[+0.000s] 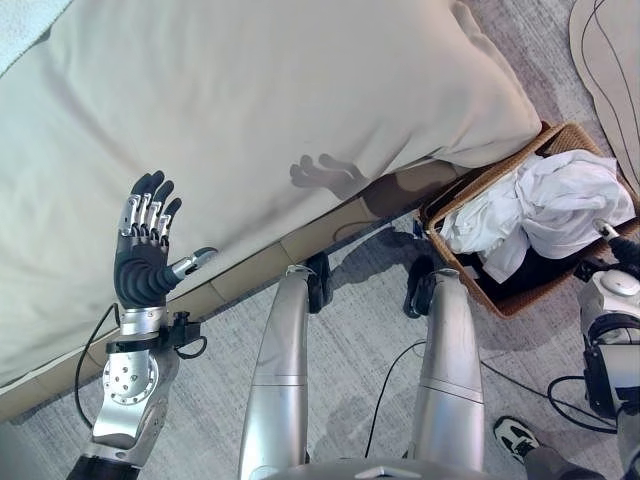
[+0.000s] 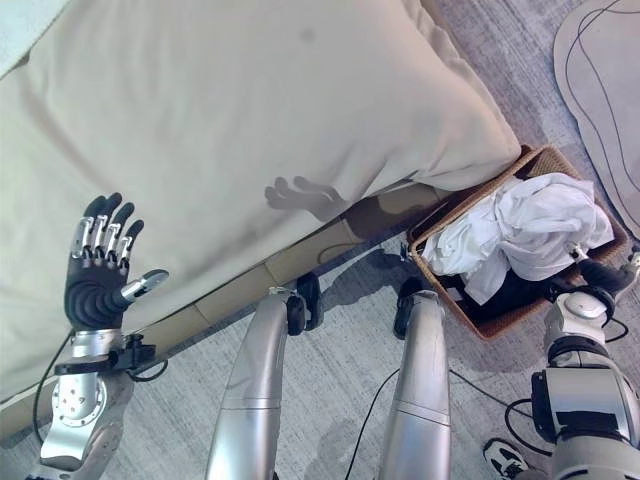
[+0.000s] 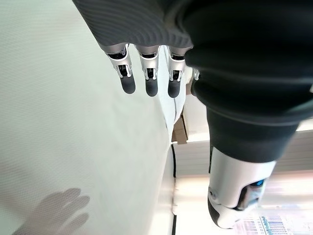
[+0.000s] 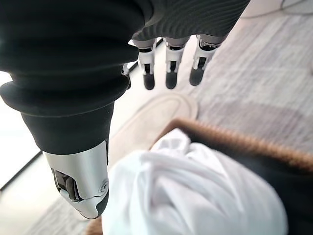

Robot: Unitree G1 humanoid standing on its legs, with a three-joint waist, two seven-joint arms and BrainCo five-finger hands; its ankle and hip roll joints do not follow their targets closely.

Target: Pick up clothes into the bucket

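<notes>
A brown woven basket (image 1: 515,303) stands on the floor at the bed's corner. It holds crumpled white clothes (image 1: 552,205) on top of a dark garment (image 1: 520,268). My right hand (image 4: 168,68) hovers just above the white clothes (image 4: 195,196), fingers straight and holding nothing; in the head views it sits at the basket's right edge (image 2: 608,272). My left hand (image 1: 146,245) is raised over the near edge of the bed, fingers spread and empty. Its fingers (image 3: 149,73) point along the bedcover.
A bed with a beige cover (image 1: 250,120) spans the upper left, its wooden base (image 1: 300,235) running diagonally. A pale rug (image 1: 610,60) lies at the upper right. A person's shoe (image 1: 515,436) rests on the grey carpet at the lower right.
</notes>
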